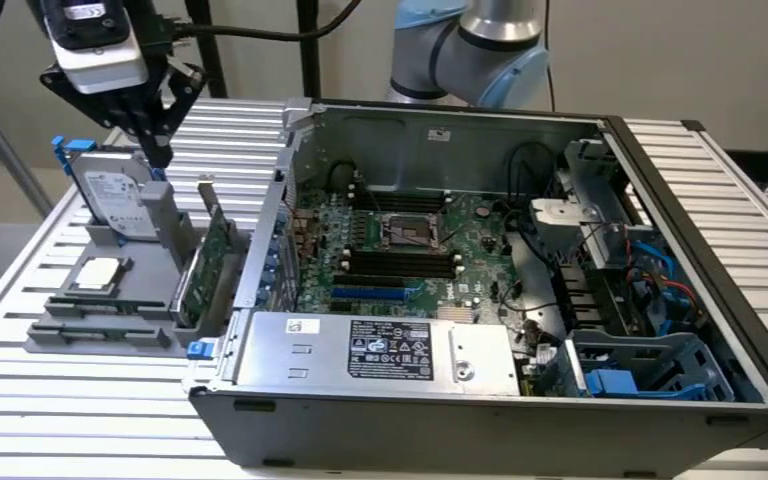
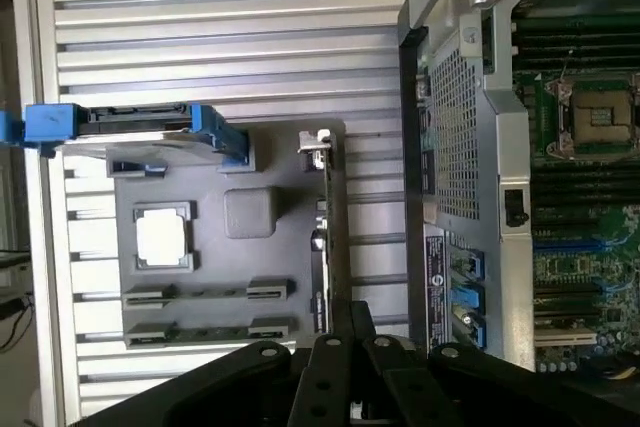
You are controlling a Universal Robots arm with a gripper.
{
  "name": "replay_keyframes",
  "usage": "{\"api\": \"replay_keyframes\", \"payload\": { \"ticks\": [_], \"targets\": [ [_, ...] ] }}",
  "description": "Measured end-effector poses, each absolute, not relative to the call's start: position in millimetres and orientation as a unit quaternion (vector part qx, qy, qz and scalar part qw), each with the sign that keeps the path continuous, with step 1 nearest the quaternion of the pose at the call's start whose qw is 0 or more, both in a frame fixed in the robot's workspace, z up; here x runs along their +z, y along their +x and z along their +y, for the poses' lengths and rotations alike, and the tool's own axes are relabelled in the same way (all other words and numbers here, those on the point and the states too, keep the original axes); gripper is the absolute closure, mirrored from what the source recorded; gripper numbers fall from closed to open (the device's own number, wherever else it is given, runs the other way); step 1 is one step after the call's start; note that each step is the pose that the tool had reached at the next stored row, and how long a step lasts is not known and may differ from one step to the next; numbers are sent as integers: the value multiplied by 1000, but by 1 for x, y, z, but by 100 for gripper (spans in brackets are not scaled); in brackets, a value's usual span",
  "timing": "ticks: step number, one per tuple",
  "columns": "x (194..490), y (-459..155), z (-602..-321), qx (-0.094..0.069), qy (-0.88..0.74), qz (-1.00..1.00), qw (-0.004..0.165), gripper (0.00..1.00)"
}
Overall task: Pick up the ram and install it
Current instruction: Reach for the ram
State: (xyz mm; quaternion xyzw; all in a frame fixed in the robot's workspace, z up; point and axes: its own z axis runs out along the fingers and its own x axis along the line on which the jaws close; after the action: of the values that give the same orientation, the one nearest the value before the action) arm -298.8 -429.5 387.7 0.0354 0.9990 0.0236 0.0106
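Presently my closed, empty gripper (image 1: 157,148) hangs over the tall card; the ram (image 1: 101,302), seemingly edge-up, lies crosswise, nearer the camera.

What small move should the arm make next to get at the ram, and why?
Probably slide the gripper across the holder toward its two long slots. The thin strip in each looks like ram seen edge-on, though I can't be sure. The gripper hangs over the tall card, off to one side of those slots.
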Motion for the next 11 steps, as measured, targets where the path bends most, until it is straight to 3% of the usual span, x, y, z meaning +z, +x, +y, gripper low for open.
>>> {"api": "replay_keyframes", "payload": {
  "ticks": [11],
  "targets": [
    [380,-346,-439,23,35,999,10,100]
  ]
}}
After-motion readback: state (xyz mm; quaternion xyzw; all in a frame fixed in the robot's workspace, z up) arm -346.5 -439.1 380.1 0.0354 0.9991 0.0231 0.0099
